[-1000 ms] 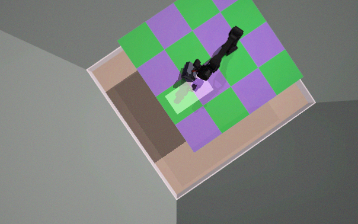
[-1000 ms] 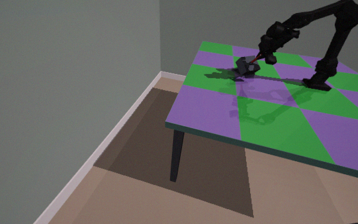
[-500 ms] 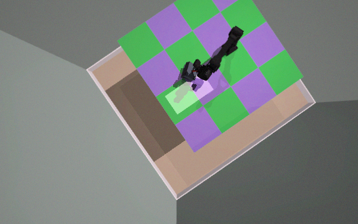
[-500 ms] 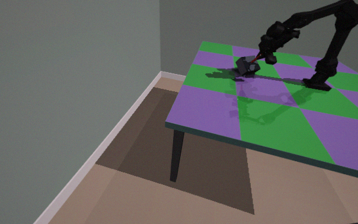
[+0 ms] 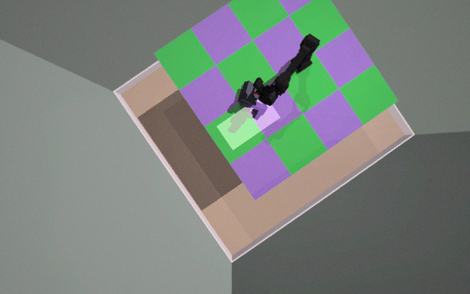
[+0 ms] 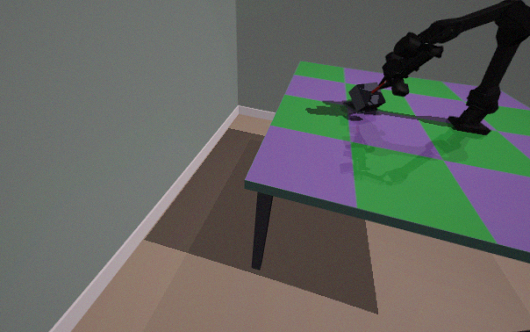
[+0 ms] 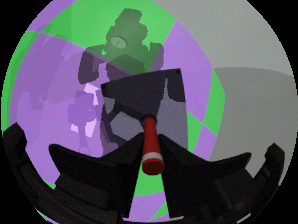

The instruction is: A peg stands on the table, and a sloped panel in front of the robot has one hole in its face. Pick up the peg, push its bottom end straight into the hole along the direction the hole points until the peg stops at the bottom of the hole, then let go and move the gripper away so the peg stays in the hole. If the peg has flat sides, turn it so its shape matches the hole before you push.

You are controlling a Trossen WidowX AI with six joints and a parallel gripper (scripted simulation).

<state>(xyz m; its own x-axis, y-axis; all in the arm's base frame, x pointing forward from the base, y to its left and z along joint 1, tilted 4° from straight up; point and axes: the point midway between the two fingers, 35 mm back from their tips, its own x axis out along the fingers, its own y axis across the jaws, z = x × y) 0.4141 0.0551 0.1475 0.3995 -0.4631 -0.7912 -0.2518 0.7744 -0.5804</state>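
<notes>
A red round peg (image 6: 377,88) (image 7: 152,145) with a pale band near its upper end slants down to the sloped panel. My gripper (image 7: 150,137) is shut on the peg, just above the panel's face. The dark grey panel block (image 5: 246,96) (image 6: 363,100) (image 7: 142,90) stands on the table in front of the arm. In the wrist view the peg's far end meets the dark-rimmed hole (image 7: 149,119) and covers most of it. How deep the tip sits in the hole is hidden. The fingers partly cover the panel's lower part.
The panel stands on a green and purple checkered table (image 5: 315,128) (image 6: 303,154). The black arm (image 5: 289,74) (image 6: 465,24) reaches over from its base (image 6: 471,125). The table's far edge lies beyond the panel. Shadows of the arm and panel fall on the table.
</notes>
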